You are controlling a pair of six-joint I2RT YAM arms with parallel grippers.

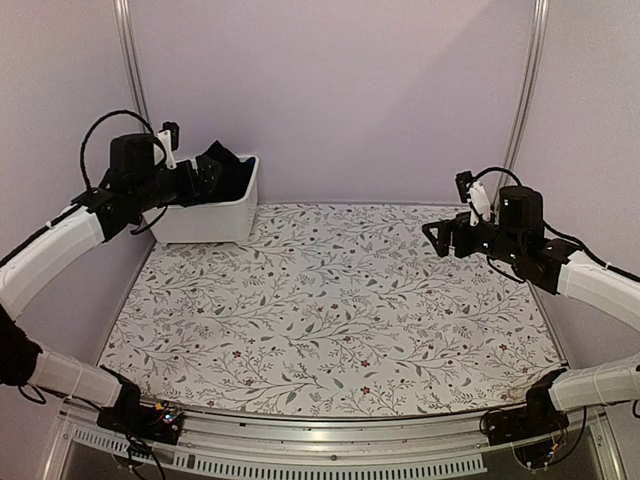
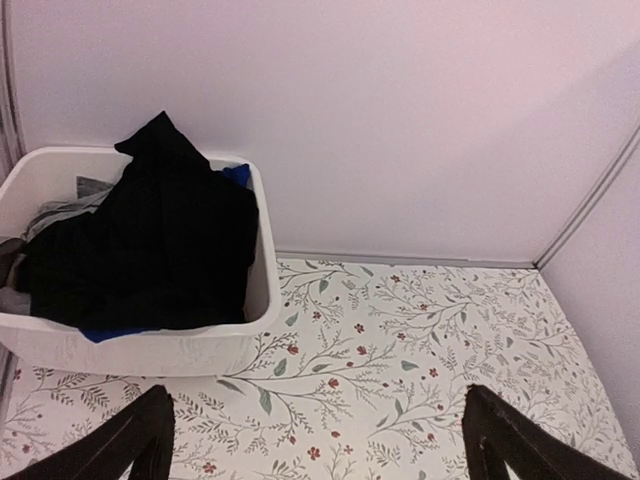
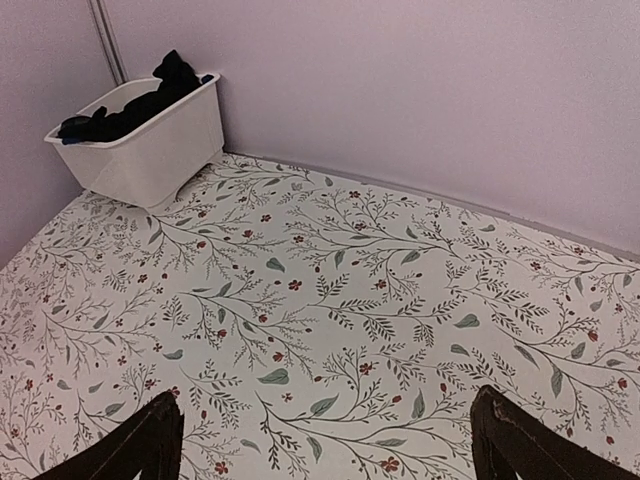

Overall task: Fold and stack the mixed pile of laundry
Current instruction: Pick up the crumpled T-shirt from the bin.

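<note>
One laundry pile [image 2: 150, 240] is contained in one white bin [image 2: 262, 260], at the upper left of the overhead view. Three fabric colours are counted in it: black, grey and blue. Two grippers are shown. The left gripper [image 2: 320, 392] and the right gripper [image 3: 327, 397] are both spread wide and empty.

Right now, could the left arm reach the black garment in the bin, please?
Probably yes: the left gripper hangs open facing the white bin, the black garment heaps above its rim, nothing between.
</note>
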